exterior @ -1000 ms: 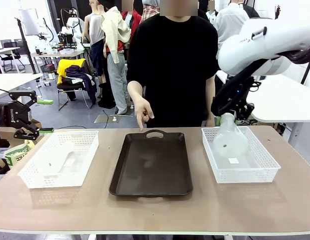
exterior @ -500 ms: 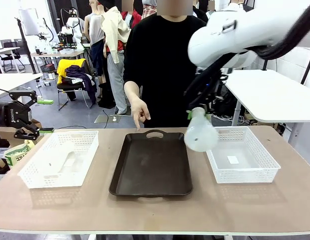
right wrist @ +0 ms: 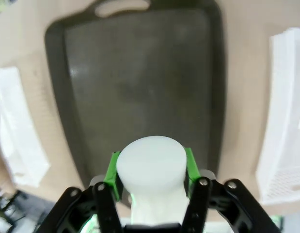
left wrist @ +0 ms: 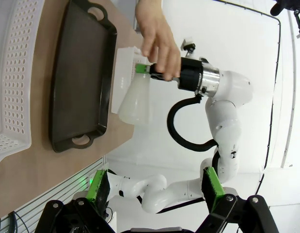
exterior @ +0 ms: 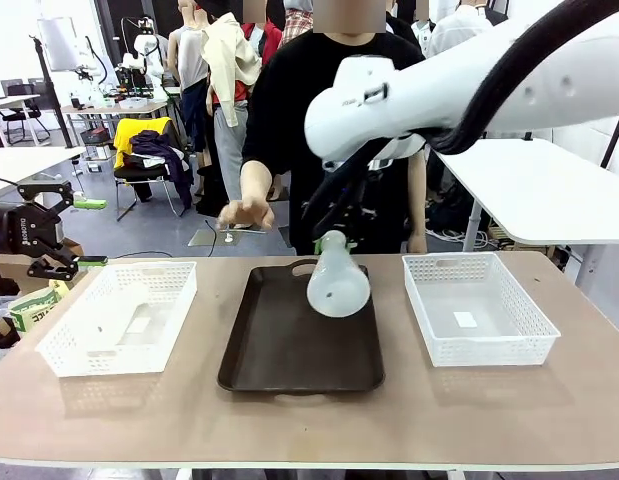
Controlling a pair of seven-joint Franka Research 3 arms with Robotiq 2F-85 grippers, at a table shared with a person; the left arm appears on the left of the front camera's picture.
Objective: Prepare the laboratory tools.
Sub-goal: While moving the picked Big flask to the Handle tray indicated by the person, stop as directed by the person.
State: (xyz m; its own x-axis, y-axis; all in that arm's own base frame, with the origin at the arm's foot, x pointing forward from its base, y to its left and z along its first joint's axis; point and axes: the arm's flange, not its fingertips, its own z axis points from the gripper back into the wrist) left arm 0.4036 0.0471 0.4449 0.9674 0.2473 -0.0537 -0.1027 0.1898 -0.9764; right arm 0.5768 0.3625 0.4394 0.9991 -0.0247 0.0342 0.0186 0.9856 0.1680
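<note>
Over tray on table, flask.

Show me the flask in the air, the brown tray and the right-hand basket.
flask [exterior: 338, 285], front view, its wide body.
brown tray [exterior: 289, 345], front view, bare floor.
right-hand basket [exterior: 486, 352], front view, near wall.

Flask: you see a frosted, translucent white body, smooth and matt; plastic or glass, can't tell.
Tray: dark brown, smooth, with a dull sheen and faint scuffs.
Left basket and right basket: white lattice plastic, slightly glossy.
Desk: tan wood-look top, matt.
Right arm: glossy white plastic shell.
Fingers: your black matt links, green rubbery-looking pads.
</note>
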